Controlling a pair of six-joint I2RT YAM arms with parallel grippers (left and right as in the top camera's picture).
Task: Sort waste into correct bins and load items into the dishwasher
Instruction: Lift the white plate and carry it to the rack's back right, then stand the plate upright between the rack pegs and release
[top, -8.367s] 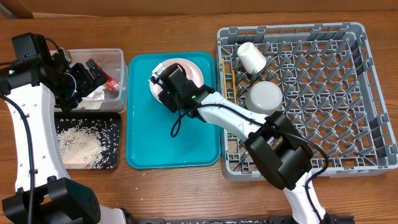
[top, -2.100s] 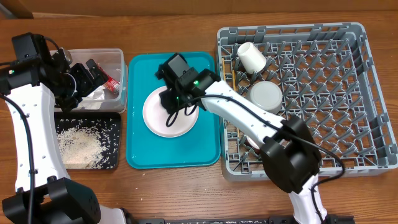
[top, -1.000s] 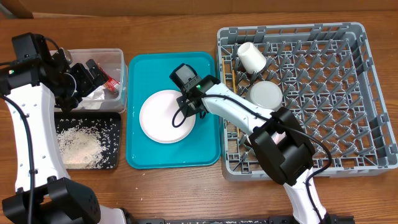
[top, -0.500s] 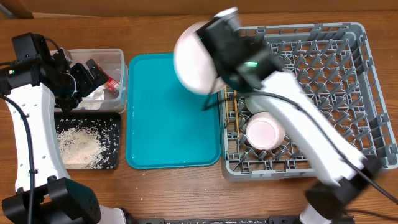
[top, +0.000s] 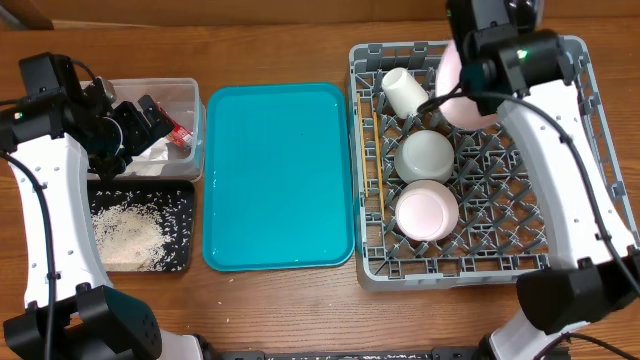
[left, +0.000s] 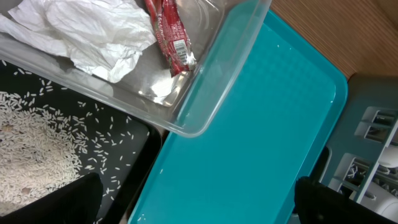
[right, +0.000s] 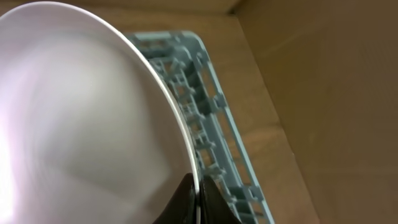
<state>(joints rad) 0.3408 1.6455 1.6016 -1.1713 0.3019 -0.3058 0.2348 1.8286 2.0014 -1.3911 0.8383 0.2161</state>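
**A:** Where is the pale pink plate (top: 456, 98)?

**B:** It is up on edge over the far part of the grey dish rack (top: 545, 190), just right of the white cup (top: 405, 92). I cannot tell whether it touches the pegs.

**A:** And the right gripper (right: 198, 191)?

**B:** It is clenched on the plate's rim. The wrist view shows both fingers pinching the edge.

**A:** What else sits in the rack?

**B:** A pale bowl (top: 424, 157) sits near the cup, with a second bowl (top: 427, 212) nearer. The chopsticks (top: 378, 170) lie along the rack's left edge.

**A:** And the left gripper (top: 140, 122)?

**B:** It is released, fingers spread wide and grasping nothing, and hangs over the clear tub (left: 205, 112) at the far left.

**A:** Where is the waste?

**B:** The crumpled napkin (left: 81, 31) and the red-and-white wrapper (left: 169, 34) lie inside the tub. The rice (left: 31, 155) is in the black tray (left: 127, 158), just near of the tub. The teal tray (top: 278, 175) lies between these bins and the rack.
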